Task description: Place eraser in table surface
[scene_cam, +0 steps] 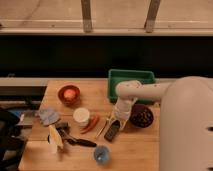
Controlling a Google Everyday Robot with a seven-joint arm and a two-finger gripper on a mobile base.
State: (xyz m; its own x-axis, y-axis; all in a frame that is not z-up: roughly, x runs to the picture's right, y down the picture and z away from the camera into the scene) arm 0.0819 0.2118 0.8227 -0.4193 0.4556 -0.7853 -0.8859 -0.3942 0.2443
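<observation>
The eraser (112, 131) is a small flat black block, tilted, with its lower end at or just above the table surface (140, 150). I cannot tell whether it touches the wood. My gripper (117, 122) points down over the middle of the table, left of the dark bowl (141, 116), and is opening around the eraser's upper end. The pale arm reaches in from the right and hides the table's right side.
A green tray (131, 80) sits behind the gripper. To the left lie an orange-red item (91, 123), a white cup (81, 116), a red bowl (68, 93), a blue-grey pad (48, 116), a black-handled utensil (77, 141) and a yellow item (55, 137). A blue cup (102, 154) stands near the front edge.
</observation>
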